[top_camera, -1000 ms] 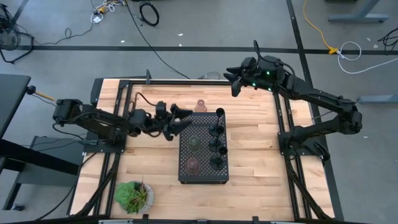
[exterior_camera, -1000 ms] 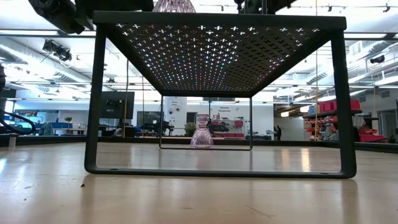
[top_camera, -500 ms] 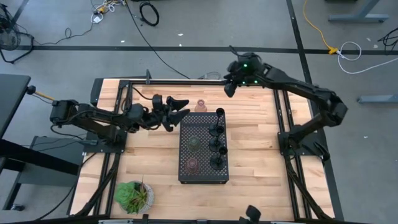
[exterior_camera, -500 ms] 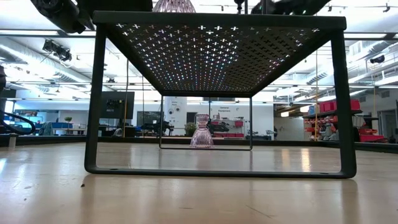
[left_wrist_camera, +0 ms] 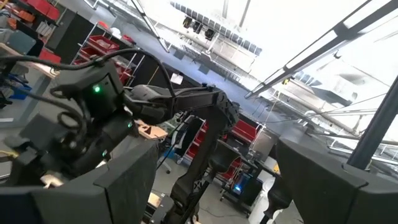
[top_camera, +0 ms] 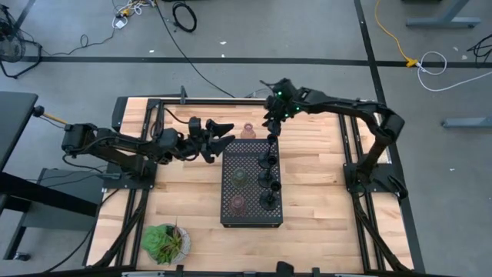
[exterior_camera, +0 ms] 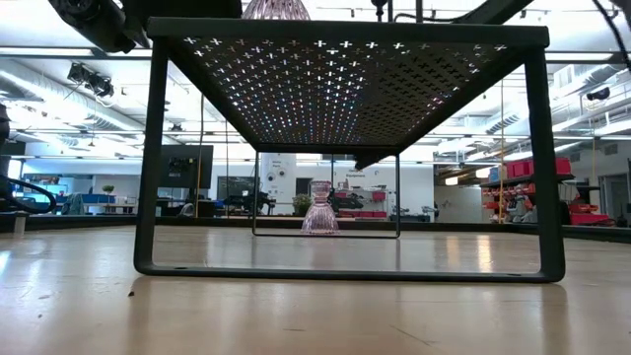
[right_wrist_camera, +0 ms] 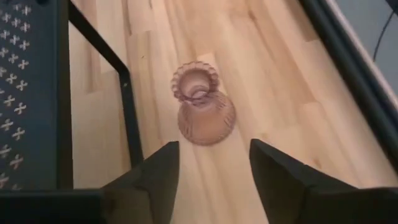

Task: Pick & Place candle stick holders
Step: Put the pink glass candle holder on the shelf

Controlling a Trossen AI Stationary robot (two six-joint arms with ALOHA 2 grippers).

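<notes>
Pale pink, ribbed glass on the candle holder [right_wrist_camera: 203,113] standing on light, honey-toned wood planks of the table [right_wrist_camera: 292,93]. Black tray [top_camera: 251,185], pierced with rows of small cross-shaped holes. Black stemmed holders [top_camera: 268,178]; olive-green [top_camera: 241,177] and pinkish-brown [top_camera: 238,203] glass ones. Leafy green plant [top_camera: 164,241]. Dark grippers [right_wrist_camera: 211,171], green light on the right arm.

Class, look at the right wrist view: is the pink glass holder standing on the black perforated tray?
No. The pink glass holder stands on the wooden table, beside the tray.
</notes>
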